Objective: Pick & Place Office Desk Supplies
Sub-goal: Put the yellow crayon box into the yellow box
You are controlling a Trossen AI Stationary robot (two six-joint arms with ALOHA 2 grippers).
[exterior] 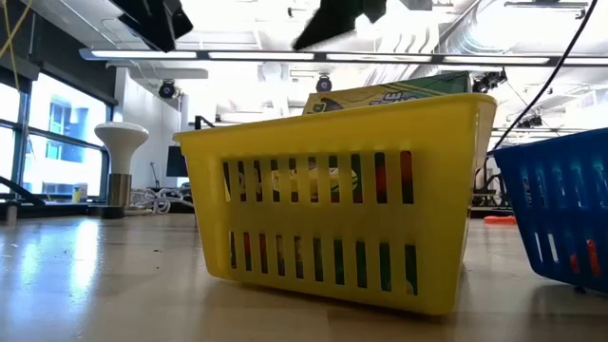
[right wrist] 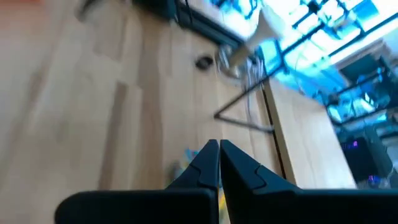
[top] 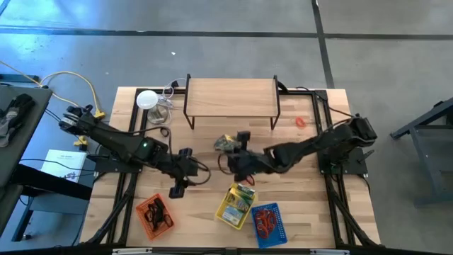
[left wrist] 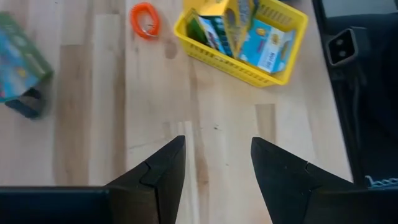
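The right gripper point(top: 241, 161), pinched shut on nothing I can see, hangs nearest the green-and-silver packet point(top: 226, 144), just beside it.

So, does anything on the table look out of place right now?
One red rubber-band loop lies alone on the bare table, right of the wooden riser, far from the three baskets. A box stands tilted in the yellow basket.
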